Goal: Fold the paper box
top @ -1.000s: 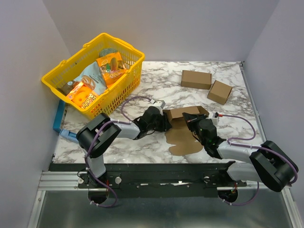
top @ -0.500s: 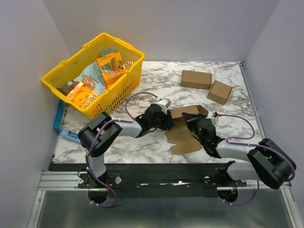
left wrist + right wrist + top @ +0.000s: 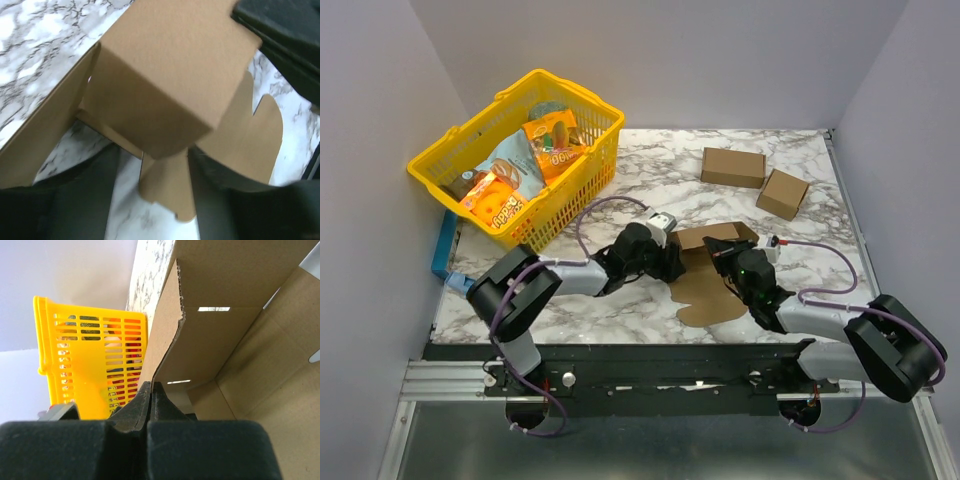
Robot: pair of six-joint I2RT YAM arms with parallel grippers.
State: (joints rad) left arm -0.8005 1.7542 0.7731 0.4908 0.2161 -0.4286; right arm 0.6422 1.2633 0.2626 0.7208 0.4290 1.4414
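Left gripper (image 3: pixel 670 262), jaws just widened, now spread astride a lower tab of the paper box (image 3: pixel 705 290); right gripper (image 3: pixel 730 265) pinching a raised wall. Box half erected at near middle of table (image 3: pixel 650 170), probably freed for the next fold.

Black fingers of the right gripper (image 3: pixel 151 395) are pressed together on a thin wall of the paper box (image 3: pixel 225 340), whose ragged cut edge rises from the pinch. Right of that wall is the box's brown inside, with two narrow slots (image 3: pixel 213 309) letting light through. Left of the wall and behind it sits a yellow basket (image 3: pixel 45 340), packets dim through its mesh. The marble table (image 3: pixel 150 265) shows just left of the wall's top.
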